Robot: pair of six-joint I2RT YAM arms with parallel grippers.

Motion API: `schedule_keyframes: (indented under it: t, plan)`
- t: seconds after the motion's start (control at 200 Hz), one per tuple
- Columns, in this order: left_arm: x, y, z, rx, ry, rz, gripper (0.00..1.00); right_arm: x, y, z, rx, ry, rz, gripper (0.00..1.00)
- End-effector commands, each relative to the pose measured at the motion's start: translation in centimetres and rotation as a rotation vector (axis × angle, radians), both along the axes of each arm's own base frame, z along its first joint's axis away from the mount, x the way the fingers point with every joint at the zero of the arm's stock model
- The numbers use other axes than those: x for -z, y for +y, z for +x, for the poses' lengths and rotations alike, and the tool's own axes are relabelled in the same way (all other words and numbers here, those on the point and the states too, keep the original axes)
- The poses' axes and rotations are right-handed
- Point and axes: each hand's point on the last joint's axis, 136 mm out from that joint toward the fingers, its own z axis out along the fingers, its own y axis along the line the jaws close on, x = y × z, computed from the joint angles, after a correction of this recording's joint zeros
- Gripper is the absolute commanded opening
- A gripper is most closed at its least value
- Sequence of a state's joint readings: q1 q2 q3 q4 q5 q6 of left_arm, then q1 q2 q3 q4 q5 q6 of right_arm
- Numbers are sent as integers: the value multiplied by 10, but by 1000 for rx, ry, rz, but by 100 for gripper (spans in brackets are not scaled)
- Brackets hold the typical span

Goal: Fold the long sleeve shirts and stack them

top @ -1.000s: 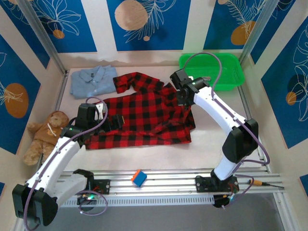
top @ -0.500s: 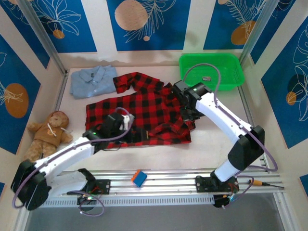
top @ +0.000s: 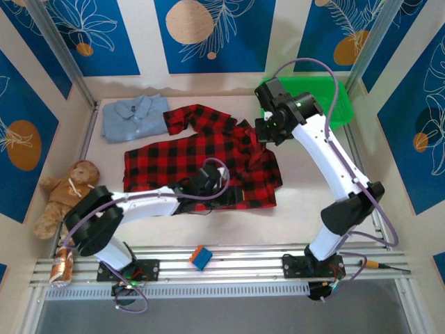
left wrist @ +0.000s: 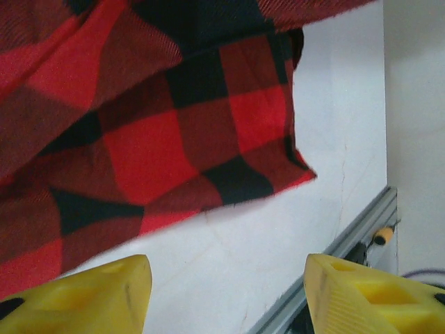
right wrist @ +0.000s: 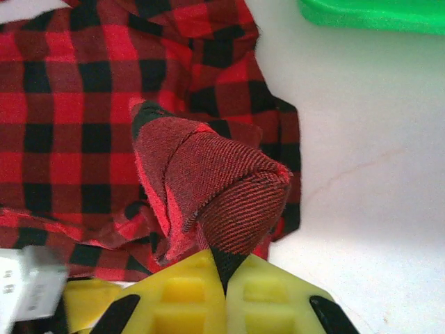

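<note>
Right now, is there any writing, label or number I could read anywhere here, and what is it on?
None can be read.
White piece beside the right hand: dark marks, too blurred to read.
Red-and-black flannel shirt: no lettering shows.

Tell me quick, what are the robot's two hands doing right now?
Left gripper: open, holding nothing.
Right gripper: closed, pinching a fold of the red checked shirt.

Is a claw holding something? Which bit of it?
The right claw pinches a bunched-up fold of the red-and-black checked shirt. The left claw is open, holding nothing.
</note>
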State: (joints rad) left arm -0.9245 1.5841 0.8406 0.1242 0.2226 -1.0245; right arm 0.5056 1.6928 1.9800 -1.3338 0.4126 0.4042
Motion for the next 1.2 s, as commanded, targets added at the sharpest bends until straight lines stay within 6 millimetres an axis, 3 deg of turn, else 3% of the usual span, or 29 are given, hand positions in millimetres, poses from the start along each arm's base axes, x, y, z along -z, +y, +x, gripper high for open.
schedule_keyframes:
  t: [0.0,0.235,0.4,0.48,0.795,0.925,1.075,1.195]
  plan:
    - [-17,-19,30,-94,-42,-38,59,-7,16,10,-41,10,58,0]
    - [4,-4,80,-265,-77,99,57,-4,24,13,-66,37,63,0]
    - [26,25,106,-381,-78,183,57,1,20,0,-78,71,46,0]
    - [34,30,115,-401,-59,190,57,3,18,-9,-82,82,46,0]
    - [42,44,141,-455,-62,260,60,38,20,-76,-168,261,63,0]
    - [35,36,151,-450,-64,223,61,55,37,-110,-225,354,129,0]
    - [25,23,151,-422,-67,135,61,87,48,-132,-179,404,205,0]
    - [30,34,144,-432,-48,110,61,115,71,-145,-144,435,378,0]
